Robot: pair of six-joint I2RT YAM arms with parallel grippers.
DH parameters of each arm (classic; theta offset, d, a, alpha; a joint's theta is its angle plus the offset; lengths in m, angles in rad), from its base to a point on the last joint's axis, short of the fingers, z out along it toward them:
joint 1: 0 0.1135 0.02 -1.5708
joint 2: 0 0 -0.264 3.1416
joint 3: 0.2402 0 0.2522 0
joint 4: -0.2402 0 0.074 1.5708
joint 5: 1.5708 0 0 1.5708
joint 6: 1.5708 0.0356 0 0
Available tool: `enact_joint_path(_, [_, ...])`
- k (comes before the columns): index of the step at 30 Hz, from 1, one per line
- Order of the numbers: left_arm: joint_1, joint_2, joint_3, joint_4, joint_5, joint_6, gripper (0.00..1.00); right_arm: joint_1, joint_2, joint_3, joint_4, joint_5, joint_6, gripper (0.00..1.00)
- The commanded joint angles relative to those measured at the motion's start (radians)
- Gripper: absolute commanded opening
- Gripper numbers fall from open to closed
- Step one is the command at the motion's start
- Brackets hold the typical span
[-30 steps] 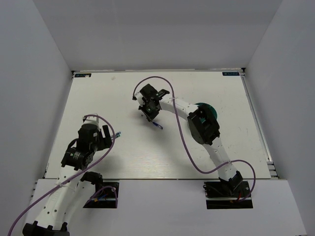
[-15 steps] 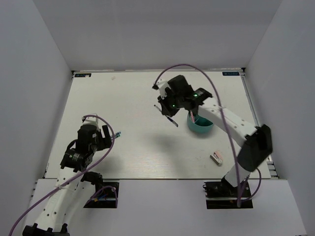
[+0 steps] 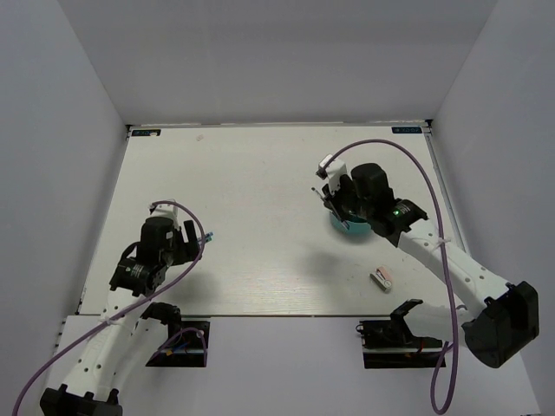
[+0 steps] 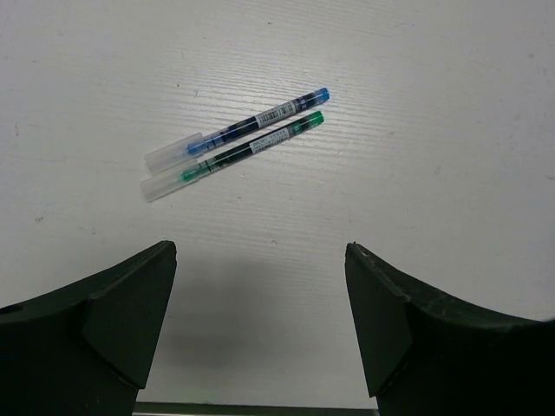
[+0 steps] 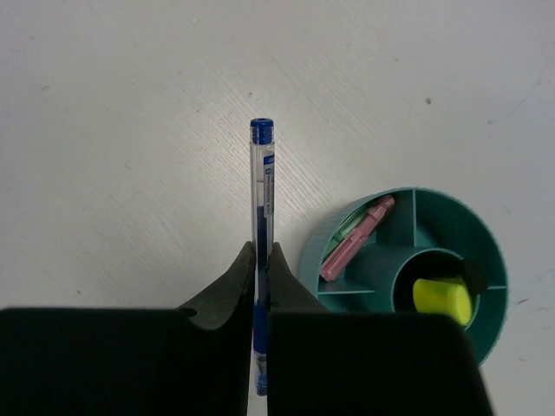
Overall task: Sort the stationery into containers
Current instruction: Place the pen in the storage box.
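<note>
My right gripper is shut on a thin blue pen and holds it above the table, just left of the round teal organiser. A pink marker and a mint green marker lie in one outer compartment. A yellow-tipped highlighter stands in the centre compartment. In the top view the right gripper covers most of the organiser. My left gripper is open and empty, above the table just short of a second blue pen and a green pen lying side by side.
A small pink-white block lies on the table in front of the organiser, toward the near edge. White walls enclose the table on the left, back and right. My left gripper sits near the table's front left.
My right arm has swung right from the table's middle to the organiser, carrying the blue pen. The pink-white block has come into view. My left arm has barely moved.
</note>
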Motion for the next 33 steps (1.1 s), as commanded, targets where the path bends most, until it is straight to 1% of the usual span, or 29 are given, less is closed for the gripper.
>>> enact_joint_path(1, [0.007, 0.008, -0.006, 0.029, 0.013, 0.006, 0.89, -0.035, -0.04, -0.001, 0.125, -0.108, -0.134, 0.0])
enact_joint_path(4, [0.007, 0.02, -0.006, 0.017, 0.013, 0.008, 0.89, -0.057, -0.029, -0.012, 0.137, -0.184, -0.225, 0.0])
enact_joint_path(7, [0.005, 0.031, -0.006, 0.018, 0.018, 0.006, 0.89, -0.071, -0.001, -0.001, 0.105, -0.263, -0.335, 0.0])
enact_joint_path(10, [0.005, 0.049, -0.006, 0.02, 0.027, 0.011, 0.89, -0.083, 0.034, 0.022, 0.066, -0.282, -0.423, 0.0])
enact_joint_path(11, [0.005, 0.055, -0.006, 0.02, 0.027, 0.009, 0.89, -0.089, 0.048, 0.028, 0.059, -0.283, -0.493, 0.0])
enact_joint_path(12, [0.005, 0.058, -0.003, 0.02, 0.029, 0.012, 0.89, -0.105, 0.051, 0.032, 0.042, -0.285, -0.513, 0.0])
enact_joint_path(15, [0.007, 0.063, -0.005, 0.02, 0.029, 0.011, 0.89, -0.138, 0.045, 0.036, -0.004, -0.319, -0.579, 0.0])
enact_joint_path(16, [0.005, 0.061, -0.006, 0.017, 0.029, 0.012, 0.89, -0.145, 0.042, 0.034, -0.018, -0.351, -0.617, 0.0])
enact_joint_path(18, [0.007, 0.064, -0.005, 0.02, 0.027, 0.011, 0.89, -0.166, 0.031, 0.013, -0.018, -0.359, -0.668, 0.0])
enact_joint_path(19, [0.005, 0.067, -0.005, 0.021, 0.029, 0.012, 0.89, -0.171, 0.028, -0.003, 0.009, -0.372, -0.671, 0.0])
enact_joint_path(21, [0.005, 0.071, -0.005, 0.02, 0.027, 0.012, 0.89, -0.206, 0.023, -0.012, 0.006, -0.386, -0.69, 0.0])
enact_joint_path(24, [0.007, 0.074, -0.005, 0.02, 0.027, 0.014, 0.89, -0.243, 0.019, -0.026, -0.026, -0.495, -0.742, 0.0])
enact_joint_path(26, [0.007, 0.078, -0.006, 0.02, 0.029, 0.012, 0.89, -0.261, 0.016, -0.043, -0.03, -0.515, -0.76, 0.0])
enact_joint_path(30, [0.005, 0.077, -0.006, 0.021, 0.027, 0.011, 0.89, -0.309, 0.023, -0.059, -0.015, -0.584, -0.753, 0.0])
enact_joint_path(33, [0.007, 0.077, -0.005, 0.018, 0.026, 0.011, 0.89, -0.342, 0.028, -0.09, 0.005, -0.631, -0.783, 0.0])
